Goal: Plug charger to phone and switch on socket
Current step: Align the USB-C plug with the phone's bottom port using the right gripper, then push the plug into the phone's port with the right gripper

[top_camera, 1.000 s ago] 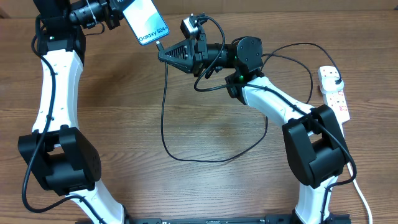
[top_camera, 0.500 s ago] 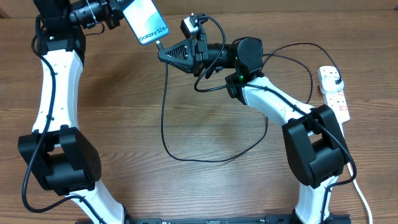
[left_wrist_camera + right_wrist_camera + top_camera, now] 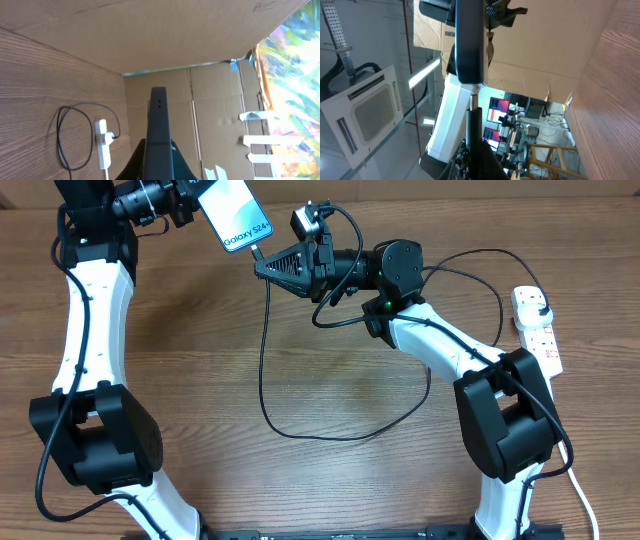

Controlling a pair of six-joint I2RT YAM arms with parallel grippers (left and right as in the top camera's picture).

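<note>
- Wood-grain tabletop (image 3: 330,490), with cardboard walls showing behind it in the left wrist view.
- Left hand (image 3: 195,200) pinches the phone (image 3: 236,214) by one end and holds it off the tabletop at the far left, screen up and tilted.
- Right hand (image 3: 262,268) is pressed together on the connector end of the charger (image 3: 262,350), just below the phone's free end.
- Connector tip is just short of that end of the phone.
- From the right hand the cable hangs down, loops across the tabletop and runs right to the socket (image 3: 537,330).
- Socket lies at the right edge, with the white plug head in it.
- Its switches are too small to read.
</note>
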